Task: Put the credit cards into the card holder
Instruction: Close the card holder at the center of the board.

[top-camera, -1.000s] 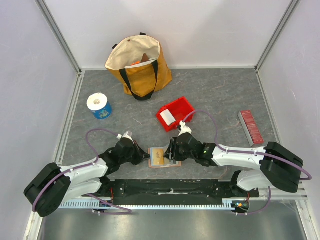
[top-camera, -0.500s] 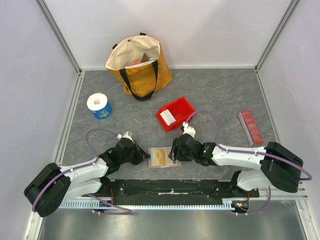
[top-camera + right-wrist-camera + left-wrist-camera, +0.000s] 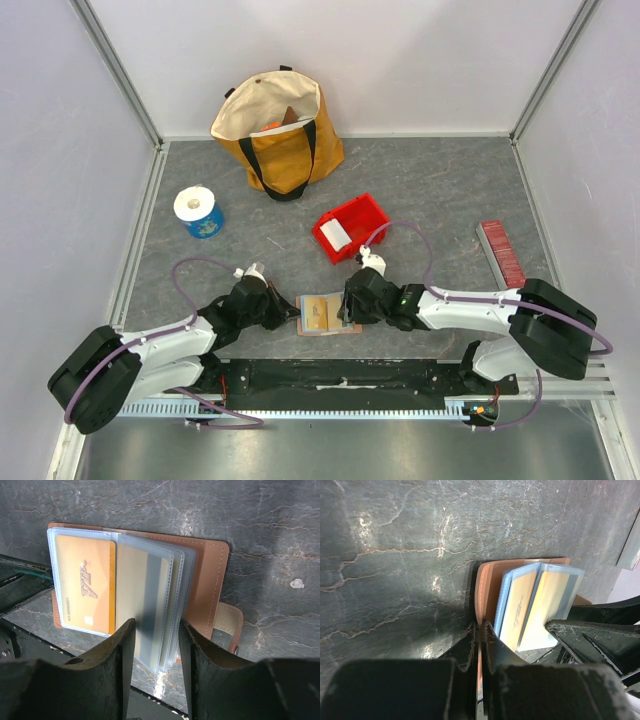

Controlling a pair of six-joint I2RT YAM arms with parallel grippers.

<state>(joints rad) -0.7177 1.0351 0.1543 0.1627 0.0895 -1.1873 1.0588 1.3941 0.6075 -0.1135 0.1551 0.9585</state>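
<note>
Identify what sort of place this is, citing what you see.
Probably a robot test cell: grey table walled by white panels, left arm and right arm bolted at its near edge, props like a tote bag and red bin.

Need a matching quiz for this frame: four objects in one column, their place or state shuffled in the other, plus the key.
Things:
1. tan-brown leather card holder
2. red plastic bin
3. mustard-yellow canvas tote bag
4. dark-red ribbed bar

Place or state:
A. far back, standing upright
B. far right, lying flat
C. near side, lying open with clear sleeves fanned
D. centre, open top facing up

Pairs: 1-C, 2-D, 3-A, 4-B
</note>
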